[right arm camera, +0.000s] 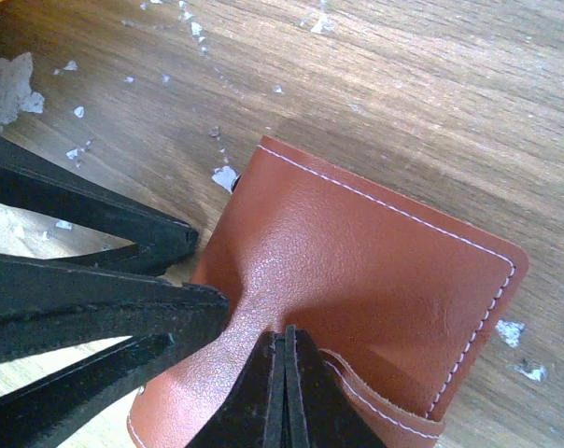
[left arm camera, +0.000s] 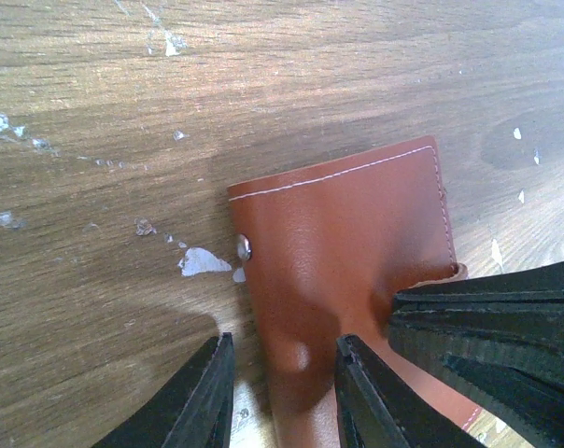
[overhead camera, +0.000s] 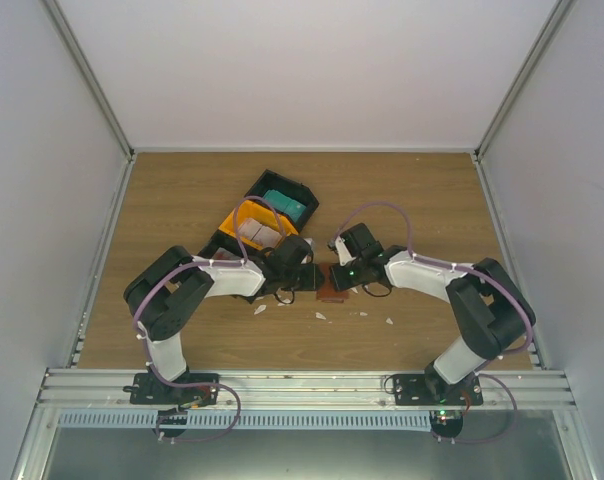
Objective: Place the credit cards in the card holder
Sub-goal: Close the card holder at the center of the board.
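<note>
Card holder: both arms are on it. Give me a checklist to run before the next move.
1. Card holder open: not ok, lies folded shut.
2. Right gripper on the cover: ok, shut, leather puckers at its tips; real pinch cannot tell.
3. Left gripper placed: ok, jaws apart, straddling the holder's edge.
4. Card in hand: not ok, neither gripper holds one.
5. Cards located: ok, teal card in the black bin, whitish cards in the orange bin.
6. Gap between the grippers: tight, almost touching.
</note>
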`<state>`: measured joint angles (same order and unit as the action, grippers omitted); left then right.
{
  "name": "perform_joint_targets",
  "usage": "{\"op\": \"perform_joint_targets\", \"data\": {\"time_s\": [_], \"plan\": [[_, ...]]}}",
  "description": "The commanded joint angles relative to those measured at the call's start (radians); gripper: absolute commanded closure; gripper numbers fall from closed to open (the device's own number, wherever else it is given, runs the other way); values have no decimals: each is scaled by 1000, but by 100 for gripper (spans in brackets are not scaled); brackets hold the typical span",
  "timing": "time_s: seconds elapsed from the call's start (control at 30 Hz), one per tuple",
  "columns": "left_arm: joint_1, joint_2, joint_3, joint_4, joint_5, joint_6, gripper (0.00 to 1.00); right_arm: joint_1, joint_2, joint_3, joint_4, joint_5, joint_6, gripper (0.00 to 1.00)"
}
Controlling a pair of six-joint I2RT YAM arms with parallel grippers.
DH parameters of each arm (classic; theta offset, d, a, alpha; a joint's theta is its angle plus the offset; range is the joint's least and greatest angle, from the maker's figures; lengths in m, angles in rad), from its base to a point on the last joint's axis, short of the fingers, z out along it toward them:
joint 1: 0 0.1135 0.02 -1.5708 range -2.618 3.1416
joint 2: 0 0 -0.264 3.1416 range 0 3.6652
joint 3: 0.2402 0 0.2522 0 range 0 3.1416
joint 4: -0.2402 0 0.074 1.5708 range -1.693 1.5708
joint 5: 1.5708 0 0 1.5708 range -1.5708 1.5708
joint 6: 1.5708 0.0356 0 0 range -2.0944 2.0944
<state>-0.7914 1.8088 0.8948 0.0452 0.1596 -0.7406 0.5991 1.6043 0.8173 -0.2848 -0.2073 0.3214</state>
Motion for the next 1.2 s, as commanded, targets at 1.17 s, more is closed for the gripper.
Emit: {"op": "perform_joint_targets", "data": {"time_s": [1.17], "plan": [[-11,68,-11,-97,-3,21,67,-58,-114,-34,-68,68,135,89]]}}
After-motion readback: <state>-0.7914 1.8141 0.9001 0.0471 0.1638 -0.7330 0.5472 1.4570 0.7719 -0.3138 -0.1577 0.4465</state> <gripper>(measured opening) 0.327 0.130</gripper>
